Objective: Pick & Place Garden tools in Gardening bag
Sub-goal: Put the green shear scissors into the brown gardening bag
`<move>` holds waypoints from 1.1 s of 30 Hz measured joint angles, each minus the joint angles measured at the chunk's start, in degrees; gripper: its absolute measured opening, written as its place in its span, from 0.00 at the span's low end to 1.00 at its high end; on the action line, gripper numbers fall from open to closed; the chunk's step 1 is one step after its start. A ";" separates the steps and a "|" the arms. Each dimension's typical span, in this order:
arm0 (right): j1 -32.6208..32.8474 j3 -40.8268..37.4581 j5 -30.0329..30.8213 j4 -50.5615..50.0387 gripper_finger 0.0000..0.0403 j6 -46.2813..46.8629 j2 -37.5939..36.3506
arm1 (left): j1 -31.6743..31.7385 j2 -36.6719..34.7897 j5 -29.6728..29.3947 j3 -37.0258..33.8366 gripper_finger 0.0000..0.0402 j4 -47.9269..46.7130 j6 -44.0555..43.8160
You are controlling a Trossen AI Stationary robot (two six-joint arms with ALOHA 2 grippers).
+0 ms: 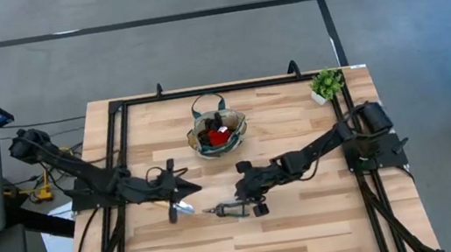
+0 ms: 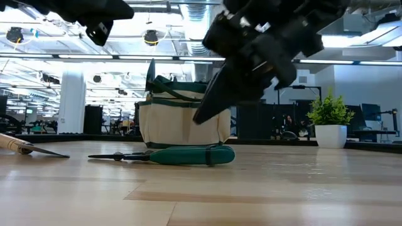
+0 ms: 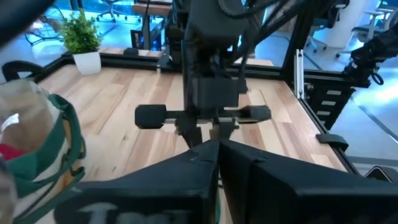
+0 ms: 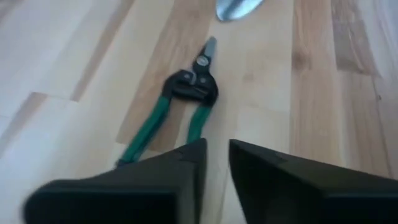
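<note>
Just ahead of the right gripper [image 4: 214, 163], whose fingers stand narrowly apart and empty, the green-handled pruners [image 4: 180, 106] lie flat on the table [image 1: 309, 220], handles toward the claw, blades toward the trowel [image 4: 236, 7].

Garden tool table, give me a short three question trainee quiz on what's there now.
1. True or false: the green-handled pruners lie on the table, not in the gardening bag.
2. Which gripper hangs above the pruners: A left, B right?
3. Fill in: the potted plant stands at the table's far ____ corner.

Key: 1 true. 2 B, the right gripper, fingers slightly apart; the left gripper is shut, near the trowel. 3 right.
</note>
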 joint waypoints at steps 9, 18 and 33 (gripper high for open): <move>-0.12 2.01 -0.46 -0.66 0.45 0.09 4.51 | 0.05 -1.19 -0.49 -0.53 0.00 0.04 0.13; -0.03 2.00 -3.39 -2.26 0.53 0.55 4.51 | 0.05 -1.17 -0.51 -0.51 0.00 0.04 0.13; -0.22 2.07 -2.44 -3.42 0.30 0.74 5.38 | 0.05 -1.17 -0.50 -0.44 0.00 0.37 0.11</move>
